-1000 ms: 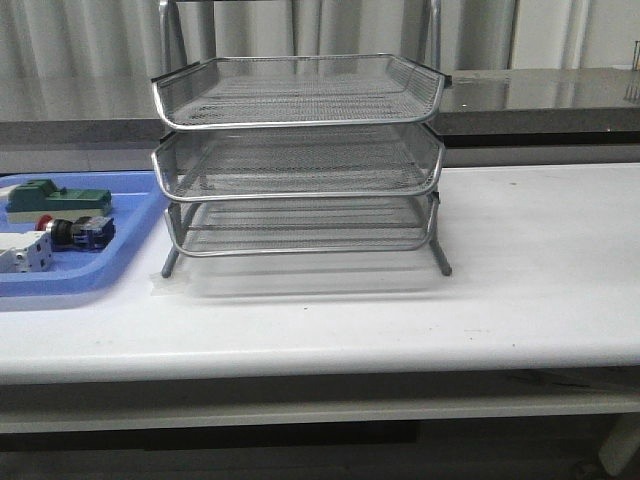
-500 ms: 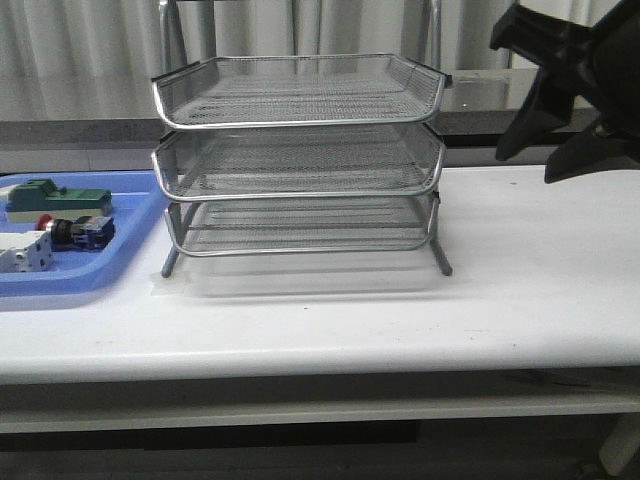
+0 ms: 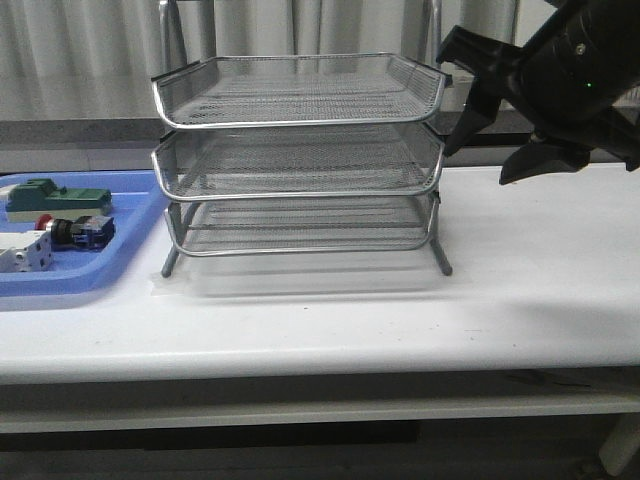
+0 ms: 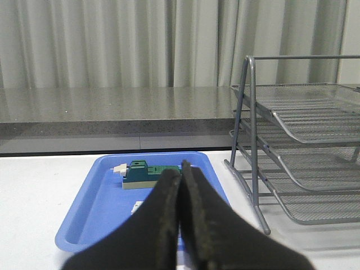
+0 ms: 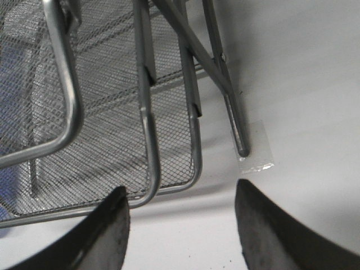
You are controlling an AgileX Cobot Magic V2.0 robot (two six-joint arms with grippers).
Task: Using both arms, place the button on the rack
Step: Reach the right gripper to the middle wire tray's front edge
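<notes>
The button, with its red cap, black middle and blue rear, lies in the blue tray at the far left. The silver three-tier rack stands mid-table with all its trays bare. My right gripper hangs open and empty just right of the rack's upper tiers. In the right wrist view its open fingers sit over the rack's corner rims and foot. My left gripper is shut and empty, pointing toward the blue tray. It is out of the front view and hides the button in its wrist view.
A green block and a white block share the blue tray with the button. The green block also shows in the left wrist view. A dark counter and curtains run behind the white table.
My right arm has come into the front view from the upper right and moved left, up to the rack's right side. The button and the rack have not moved.
</notes>
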